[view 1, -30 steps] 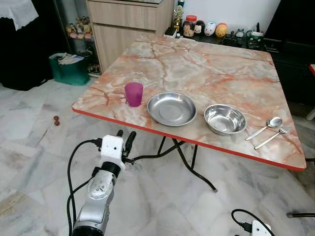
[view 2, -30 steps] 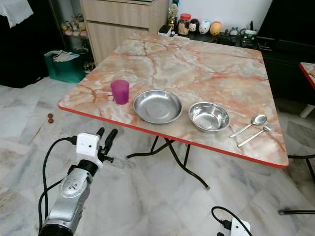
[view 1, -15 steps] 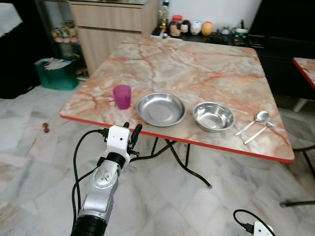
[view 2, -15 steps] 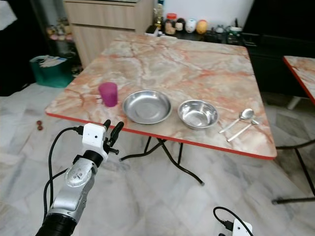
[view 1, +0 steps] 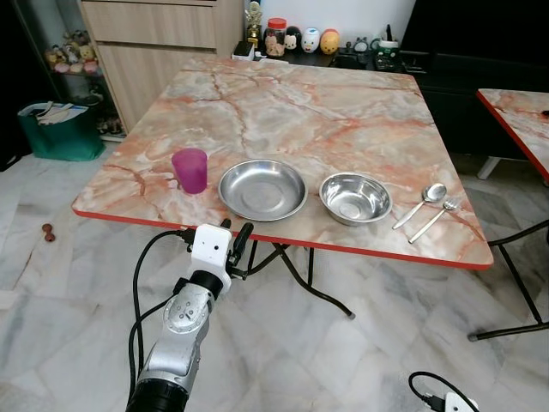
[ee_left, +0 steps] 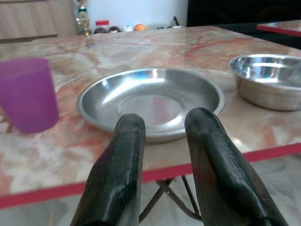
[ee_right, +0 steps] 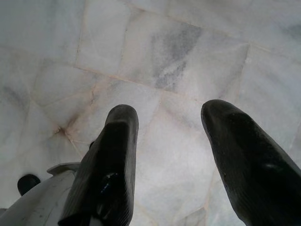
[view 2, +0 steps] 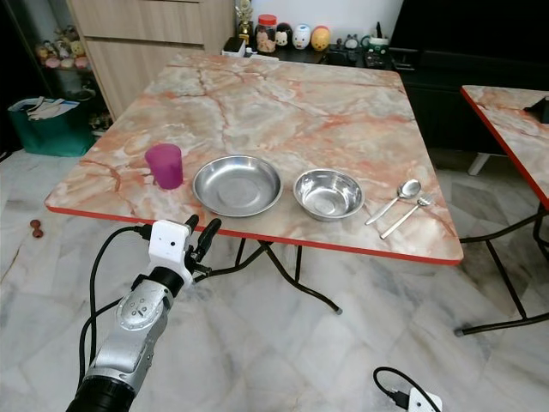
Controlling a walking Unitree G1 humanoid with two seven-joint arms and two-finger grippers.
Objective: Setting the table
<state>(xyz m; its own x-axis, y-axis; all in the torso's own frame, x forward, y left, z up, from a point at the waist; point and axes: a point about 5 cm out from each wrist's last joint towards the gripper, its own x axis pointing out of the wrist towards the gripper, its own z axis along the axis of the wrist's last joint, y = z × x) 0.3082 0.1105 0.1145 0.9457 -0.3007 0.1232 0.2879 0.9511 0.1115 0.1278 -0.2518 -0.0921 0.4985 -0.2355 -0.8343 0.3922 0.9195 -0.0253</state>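
One square marble-patterned table (view 1: 326, 112) with a red edge band stands on a pale marble floor (view 1: 360, 360), and the corner of a second, like table (view 1: 519, 107) shows to the robot's right, well apart from the first. Along the near edge of the main table lie five table things in a row: one shallow steel plate (view 1: 262, 189), one steel bowl (view 1: 355, 197) just right of it, one purple cup (view 1: 190, 170) just left of the plate, and at the right end one spoon (view 1: 422, 202) and one fork (view 1: 433, 220) lying side by side at a slant. The far two thirds of the tabletop is bare. Behind the table stand a wooden cabinet (view 1: 150, 43) and a dark shelf holding a jar and several small figurines; no writing on them can be read. One green bag (view 1: 53, 130) sits on the floor at the left.

The left gripper (view 1: 235, 237) is raised just short of the red edge, a little above the tabletop and facing the plate, its fingers (ee_left: 123, 165) released with a narrow gap and holding nothing. The right gripper (ee_right: 167, 160) hangs over the floor, fingers spread wide and empty.
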